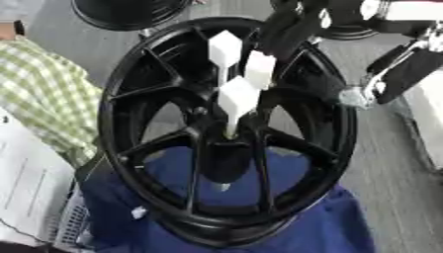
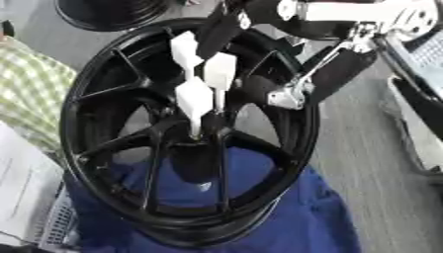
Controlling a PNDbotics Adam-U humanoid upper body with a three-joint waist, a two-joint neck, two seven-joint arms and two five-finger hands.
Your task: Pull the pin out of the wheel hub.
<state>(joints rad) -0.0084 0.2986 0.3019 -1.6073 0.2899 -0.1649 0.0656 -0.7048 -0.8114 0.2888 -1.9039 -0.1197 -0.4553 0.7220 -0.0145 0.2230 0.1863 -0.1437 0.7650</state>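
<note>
Pins, three of them with white blocky heads, stand in the middle of the black wheel hub (image 1: 227,133), which rests tilted on a blue cloth (image 1: 311,227). The right hand (image 1: 290,29) reaches in from above, its dark fingers lying over the rim beside the uppermost pin (image 1: 225,49), with the second pin (image 1: 259,69) just below its fingertips and the third pin (image 1: 237,99) lower, nearest the hub's centre. Whether those fingers are curled round a pin head or only hanging next to it cannot be told from either view. To do this step well, I judge the hand should close on a single white head and draw it straight out along the pin's own line, since a sideways tug could jam the stem in its hole or knock a neighbouring pin. The heads crowd together, so the neighbours and the spokes leave little room for fingers. The left hand shows nowhere. Away from the hand, a green checked sleeve (image 1: 43,99) lies along the hub's left side, and another dark wheel (image 1: 130,12) sits above.
</note>
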